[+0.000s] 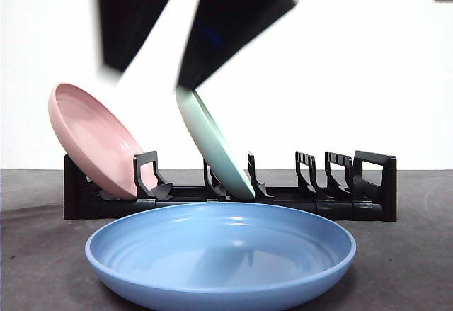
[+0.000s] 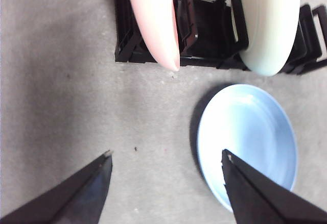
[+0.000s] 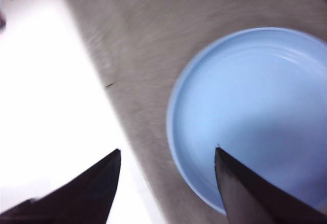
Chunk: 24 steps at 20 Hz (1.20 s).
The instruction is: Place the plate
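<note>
A blue plate (image 1: 221,254) lies flat on the table in front of the black rack (image 1: 354,183). It also shows in the left wrist view (image 2: 250,137) and the right wrist view (image 3: 255,112). A pink plate (image 1: 92,137) leans in the rack's left end slot, also seen from the left wrist (image 2: 153,20). A pale green plate (image 1: 216,148) stands in a middle slot (image 2: 268,25). My left gripper (image 2: 167,153) is open and empty, high above the table beside the blue plate. My right gripper (image 3: 167,149) is open and empty over the blue plate's edge.
Two dark blurred shapes hang in from the top of the front view, above the rack; whether they belong to my left arm or my right I cannot tell. Several rack slots at the right (image 1: 311,173) hold nothing. The table is grey (image 2: 61,81).
</note>
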Each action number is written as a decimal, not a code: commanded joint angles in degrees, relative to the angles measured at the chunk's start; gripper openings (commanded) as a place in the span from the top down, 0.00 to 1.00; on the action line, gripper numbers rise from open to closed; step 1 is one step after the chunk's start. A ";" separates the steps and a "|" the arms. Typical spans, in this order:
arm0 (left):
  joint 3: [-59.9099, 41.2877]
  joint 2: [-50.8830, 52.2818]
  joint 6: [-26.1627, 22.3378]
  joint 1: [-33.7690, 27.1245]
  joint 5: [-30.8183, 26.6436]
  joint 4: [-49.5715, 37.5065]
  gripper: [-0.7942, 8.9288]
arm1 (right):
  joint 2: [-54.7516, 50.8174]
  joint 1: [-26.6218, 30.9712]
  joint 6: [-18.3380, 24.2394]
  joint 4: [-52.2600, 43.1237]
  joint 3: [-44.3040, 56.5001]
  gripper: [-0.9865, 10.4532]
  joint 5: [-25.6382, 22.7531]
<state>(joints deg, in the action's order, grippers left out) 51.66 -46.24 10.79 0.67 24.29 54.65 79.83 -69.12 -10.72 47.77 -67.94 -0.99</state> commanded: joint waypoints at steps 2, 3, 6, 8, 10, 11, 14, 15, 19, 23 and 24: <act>3.93 -2.99 2.40 0.57 -1.42 -2.19 0.57 | -6.27 3.13 -7.39 4.09 -1.18 0.66 -0.46; 5.64 -4.57 2.36 1.18 -3.91 -2.43 0.57 | -8.57 4.42 -8.00 5.27 -1.18 0.66 -0.87; 13.57 -12.11 2.10 4.42 -12.33 -2.38 0.57 | -13.20 7.10 -8.15 7.13 -1.18 0.66 -0.96; 19.98 -18.60 2.10 7.34 -17.57 -2.08 0.57 | -15.26 8.20 -8.15 7.96 -1.18 0.66 -1.97; 26.36 -25.46 2.10 10.36 -22.75 -1.86 0.57 | -16.35 8.26 -8.11 9.44 -1.18 0.66 -4.61; 29.18 -28.68 2.08 11.87 -25.83 -1.95 0.57 | -16.41 8.26 -8.00 10.29 -1.18 0.66 -5.57; 35.71 -37.48 1.68 15.28 -33.09 -1.77 0.57 | -16.61 8.26 -7.93 12.13 -1.18 0.66 -7.02; 37.05 -39.89 1.66 15.76 -34.49 -1.79 0.57 | -16.63 8.26 -7.93 12.09 -1.18 0.66 -7.02; 38.42 -46.69 1.42 16.24 -36.70 -1.57 0.57 | -16.63 8.26 -7.96 12.15 -1.18 0.66 -9.75; 38.42 -49.37 0.83 16.22 -38.21 -1.64 0.68 | -16.63 8.26 -8.24 12.35 -1.18 0.66 -11.54; 38.42 -49.37 0.15 16.24 -38.21 -1.64 0.78 | -16.63 8.26 -8.37 12.35 -1.18 0.66 -11.56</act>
<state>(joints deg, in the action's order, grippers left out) 88.60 -94.76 11.90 16.69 -13.50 53.52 62.76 -60.27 -18.31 60.25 -68.03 -12.23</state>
